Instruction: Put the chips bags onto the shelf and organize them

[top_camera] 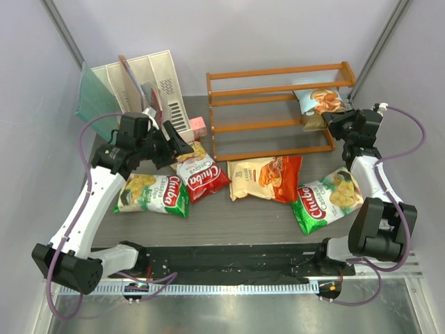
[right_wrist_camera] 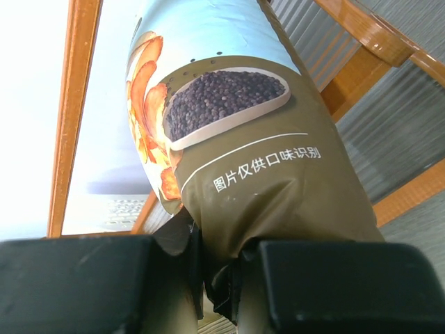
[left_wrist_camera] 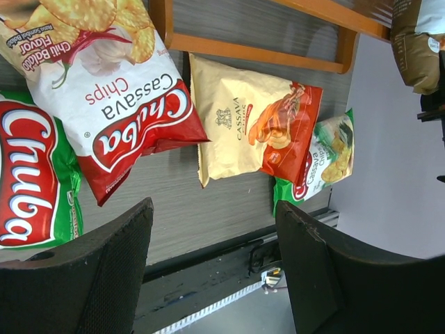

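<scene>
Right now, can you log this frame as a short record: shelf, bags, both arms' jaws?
shelf: orange-brown wooden three-tier rack, far side of table
bag at shelf: glossy light-blue and brown chips bag, at the rack's right end
bags on table: four, lying flat: green cassava chips bag, red cassava chips bag, cream and orange-red bag, second green cassava chips bag
right jaws: shut on the light-blue and brown bag's lower edge
left jaws: open, empty, above the red bag
also present: white plastic file organizer, left of rack

Orange-brown three-tier shelf (top_camera: 278, 78) stood at table's far edge. Light-blue/brown bag (top_camera: 318, 104) sat upright in middle tier, right end. Green bag (top_camera: 154, 194), red bag (top_camera: 200, 177), cream/orange-red bag (top_camera: 265, 179) and second green bag (top_camera: 325, 200) lay flat mid-table.
</scene>
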Action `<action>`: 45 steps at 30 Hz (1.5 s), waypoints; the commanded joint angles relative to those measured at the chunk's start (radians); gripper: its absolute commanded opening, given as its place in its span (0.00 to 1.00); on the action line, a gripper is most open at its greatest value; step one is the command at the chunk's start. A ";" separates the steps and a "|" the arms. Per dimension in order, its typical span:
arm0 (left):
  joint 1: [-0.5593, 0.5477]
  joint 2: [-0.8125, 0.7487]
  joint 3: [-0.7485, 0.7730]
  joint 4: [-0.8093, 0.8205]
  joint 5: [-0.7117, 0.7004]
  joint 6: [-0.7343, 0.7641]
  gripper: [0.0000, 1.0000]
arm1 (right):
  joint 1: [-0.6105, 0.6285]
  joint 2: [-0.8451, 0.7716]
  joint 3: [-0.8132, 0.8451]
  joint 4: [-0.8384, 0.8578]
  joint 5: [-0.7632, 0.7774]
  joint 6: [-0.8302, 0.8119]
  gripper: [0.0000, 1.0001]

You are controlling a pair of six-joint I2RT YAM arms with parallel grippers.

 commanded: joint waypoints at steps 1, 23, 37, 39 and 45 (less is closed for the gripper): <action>0.004 -0.015 -0.009 0.031 0.026 -0.009 0.70 | -0.007 0.010 -0.036 0.076 0.071 0.052 0.01; 0.005 -0.053 -0.054 0.056 0.028 -0.051 0.70 | -0.038 -0.053 -0.022 -0.149 0.057 -0.075 0.74; 0.004 -0.025 -0.062 0.060 0.043 -0.031 0.70 | -0.039 -0.220 -0.015 -0.396 0.097 -0.100 0.80; 0.005 -0.015 -0.066 0.060 0.063 -0.012 0.71 | -0.039 -0.240 0.007 -0.451 0.103 -0.120 0.80; -0.007 0.105 -0.051 0.053 0.184 0.074 0.72 | -0.033 -0.384 -0.051 -0.631 0.117 -0.177 0.80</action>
